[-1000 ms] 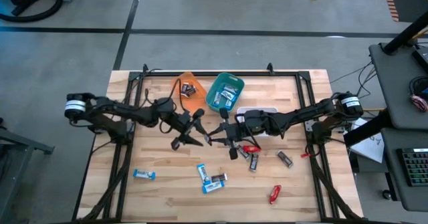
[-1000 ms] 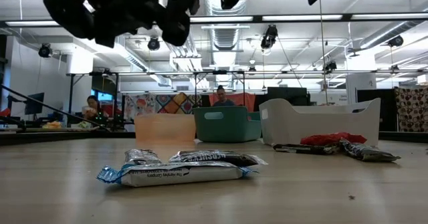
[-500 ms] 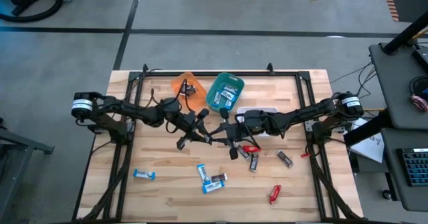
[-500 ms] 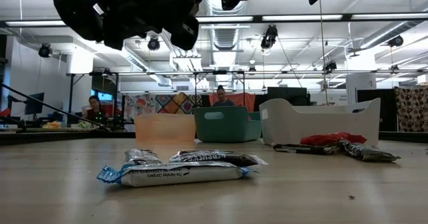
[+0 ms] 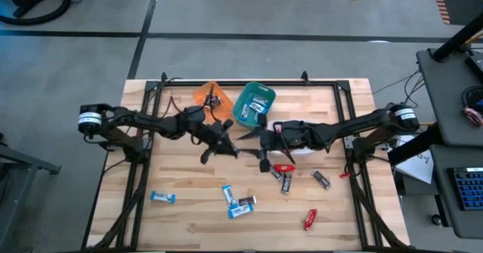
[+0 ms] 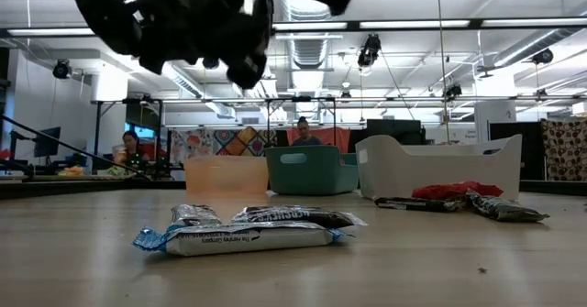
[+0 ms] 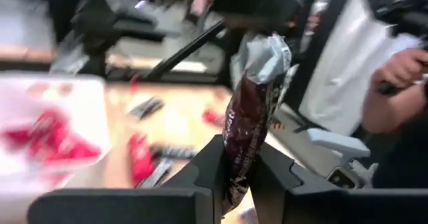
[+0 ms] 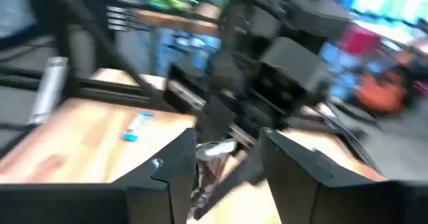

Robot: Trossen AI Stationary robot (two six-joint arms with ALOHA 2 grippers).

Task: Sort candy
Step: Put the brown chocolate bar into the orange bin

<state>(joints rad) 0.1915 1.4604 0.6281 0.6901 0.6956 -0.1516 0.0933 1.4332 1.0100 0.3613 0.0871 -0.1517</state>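
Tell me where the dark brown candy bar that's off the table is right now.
The dark brown candy bar is pinched upright in the left gripper, raised above mid-table, in front of the teal bin, with the open right gripper right beside it.

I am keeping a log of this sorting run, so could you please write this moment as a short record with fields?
left gripper: shut on a dark brown shiny wrapped candy bar, above the middle of the wooden table
right gripper: open, facing the left gripper, the bar's end between its fingers
bins: orange plastic bin, teal plastic bin, white plastic bin, at the far side
loose candy: light blue-and-white wrapped candy bars near the front; red shiny wrapped candy bar front right
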